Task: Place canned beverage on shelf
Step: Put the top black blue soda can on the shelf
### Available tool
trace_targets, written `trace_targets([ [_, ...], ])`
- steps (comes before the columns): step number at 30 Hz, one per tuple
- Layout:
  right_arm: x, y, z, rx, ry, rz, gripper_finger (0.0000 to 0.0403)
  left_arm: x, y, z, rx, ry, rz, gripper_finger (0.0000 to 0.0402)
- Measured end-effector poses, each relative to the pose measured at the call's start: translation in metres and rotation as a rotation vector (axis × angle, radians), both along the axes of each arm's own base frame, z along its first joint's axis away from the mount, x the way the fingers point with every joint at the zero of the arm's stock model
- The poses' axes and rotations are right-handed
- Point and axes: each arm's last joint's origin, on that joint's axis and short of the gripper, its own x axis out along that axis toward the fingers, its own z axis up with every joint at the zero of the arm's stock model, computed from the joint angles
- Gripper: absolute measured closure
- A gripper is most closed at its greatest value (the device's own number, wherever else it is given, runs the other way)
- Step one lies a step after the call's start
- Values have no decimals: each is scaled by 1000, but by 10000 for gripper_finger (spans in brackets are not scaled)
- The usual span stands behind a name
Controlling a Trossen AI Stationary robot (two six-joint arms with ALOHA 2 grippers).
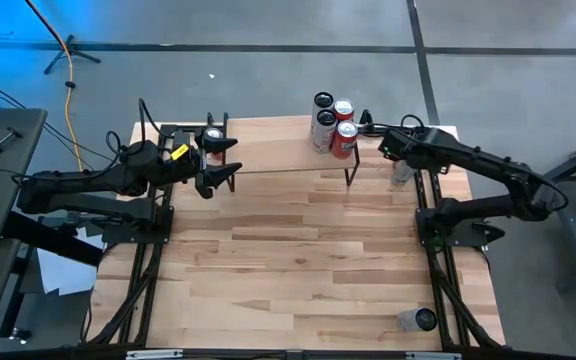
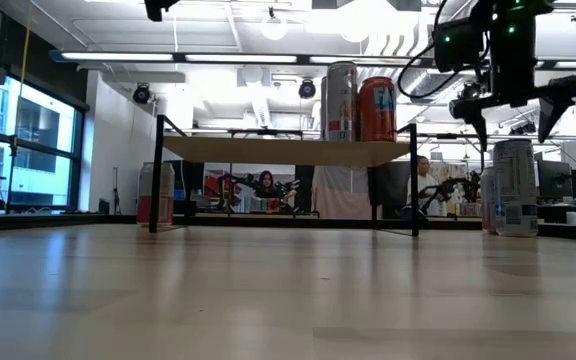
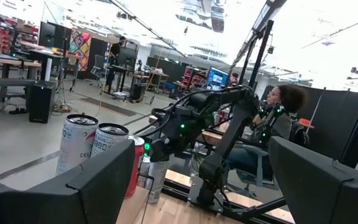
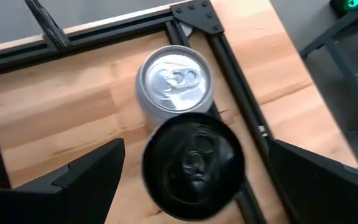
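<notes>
Directly beneath the right gripper's (image 4: pixel 191 180) released fingers, two cans (image 4: pixel 191 158) are standing.
The left gripper (image 1: pixel 220 165) is hovering released, grasping nothing, beside the shelf (image 1: pixel 288 160).

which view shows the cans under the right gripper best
The right wrist view: it looks straight down on the silver-topped can and black-topped can, framed by the open right gripper. The high view shows them partly hidden by the arm; the low view shows one from the side.
</notes>
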Motion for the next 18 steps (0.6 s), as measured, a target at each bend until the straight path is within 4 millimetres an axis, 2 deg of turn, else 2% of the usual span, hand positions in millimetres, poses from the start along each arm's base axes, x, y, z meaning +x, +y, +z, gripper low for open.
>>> trace_targets([
  [10,-4,0,-20,48,-11,-41,18,0,0,0,0,1,0,66],
  [18,-2,-2,-27,28,-41,-39,18,0,0,-2,-2,24,0,66],
])
